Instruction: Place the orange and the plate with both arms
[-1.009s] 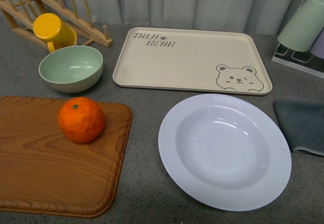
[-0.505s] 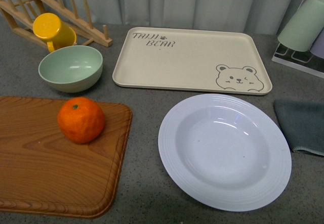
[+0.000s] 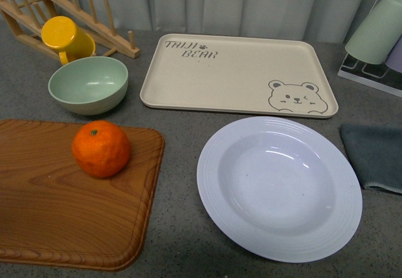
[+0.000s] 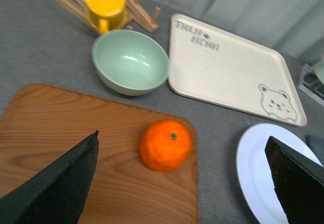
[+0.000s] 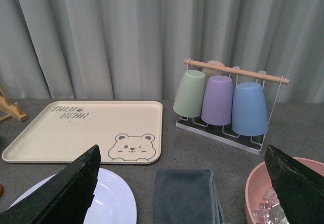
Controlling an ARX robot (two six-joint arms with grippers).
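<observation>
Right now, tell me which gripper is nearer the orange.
Left. The left gripper hovers open above the wooden board, the orange framed between its fingers. The right gripper faces the white plate and grey cloth; the orange is outside its view.

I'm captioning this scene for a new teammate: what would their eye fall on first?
The bright orange, sitting on the wooden board at the front left, stands out most. Next comes the wide white plate, empty on the grey counter at the front right, and behind it the beige bear tray, also empty.
</observation>
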